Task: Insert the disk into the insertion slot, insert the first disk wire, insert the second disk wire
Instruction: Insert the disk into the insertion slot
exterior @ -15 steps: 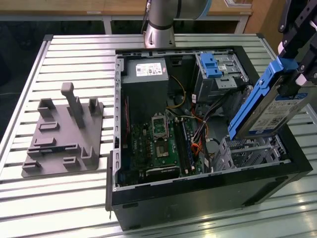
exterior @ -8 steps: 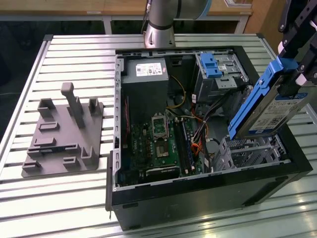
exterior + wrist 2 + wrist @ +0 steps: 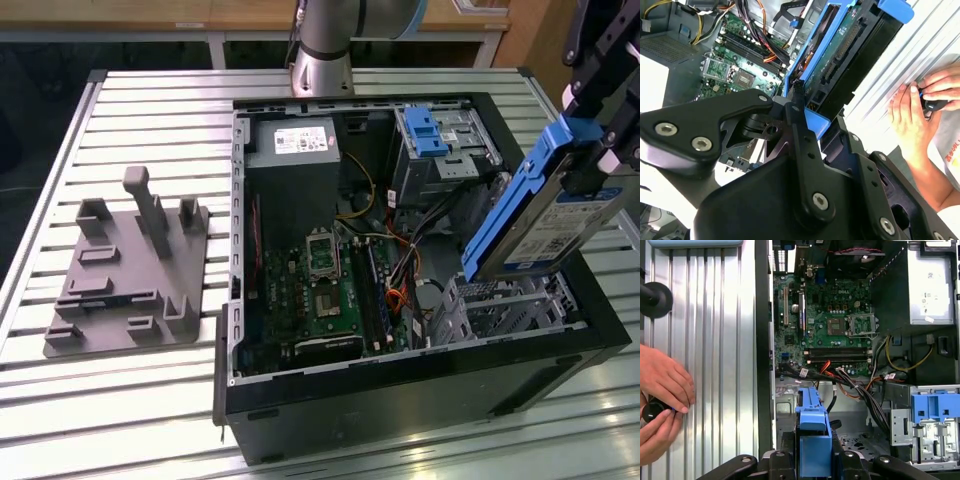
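In the exterior view, the gripper (image 3: 592,170) is clamped on the disk (image 3: 530,215) and holds it tilted in the air. The disk's lower end hangs just above the insertion slot (image 3: 500,305), in the near corner of the computer case (image 3: 420,400) on the exterior view's right. The disk is not yet in the slot. A bay with a blue latch (image 3: 428,130) stands farther back. A grey fixture (image 3: 125,270) lies well apart on the table (image 3: 150,100), on the exterior view's left.

In the second wrist view, the black fingers (image 3: 799,130) pinch the disk's blue frame. A person's hands (image 3: 920,107) rest on the table just outside the case wall.

In the first wrist view, the disk is seen edge-on. A bundle of wires (image 3: 855,385) crosses between the circuit board (image 3: 835,325) and the slot area.

Room looks tight, since the slot is only just wider than the disk. At this tilt a corner could catch on the metal rim and jam, or twist in the grip. The wires lie near enough to be snagged or pinched underneath. The hands beside the case could also be struck if the arm swings outward.
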### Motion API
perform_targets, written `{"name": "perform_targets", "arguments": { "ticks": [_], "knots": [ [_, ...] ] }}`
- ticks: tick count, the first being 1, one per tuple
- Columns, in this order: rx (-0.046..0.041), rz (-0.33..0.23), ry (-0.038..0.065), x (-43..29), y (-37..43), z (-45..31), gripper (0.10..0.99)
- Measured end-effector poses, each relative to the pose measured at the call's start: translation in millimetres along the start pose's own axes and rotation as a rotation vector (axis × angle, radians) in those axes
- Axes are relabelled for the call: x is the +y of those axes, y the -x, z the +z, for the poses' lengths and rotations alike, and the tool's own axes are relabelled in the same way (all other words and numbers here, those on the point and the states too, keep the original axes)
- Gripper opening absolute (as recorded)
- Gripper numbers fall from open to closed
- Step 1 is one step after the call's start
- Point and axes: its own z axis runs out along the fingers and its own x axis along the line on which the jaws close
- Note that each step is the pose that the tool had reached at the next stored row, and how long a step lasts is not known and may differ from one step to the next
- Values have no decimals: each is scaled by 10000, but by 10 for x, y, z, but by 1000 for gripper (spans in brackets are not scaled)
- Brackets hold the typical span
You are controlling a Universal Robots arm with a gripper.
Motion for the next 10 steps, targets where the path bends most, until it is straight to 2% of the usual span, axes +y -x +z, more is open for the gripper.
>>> {"name": "perform_targets", "arguments": {
  "ticks": [6, 10],
  "knots": [
    [-2, -11, -147, -4, 0, 6, 365],
    [-1, -12, -167, -5, 0, 7, 365]
  ]
}}
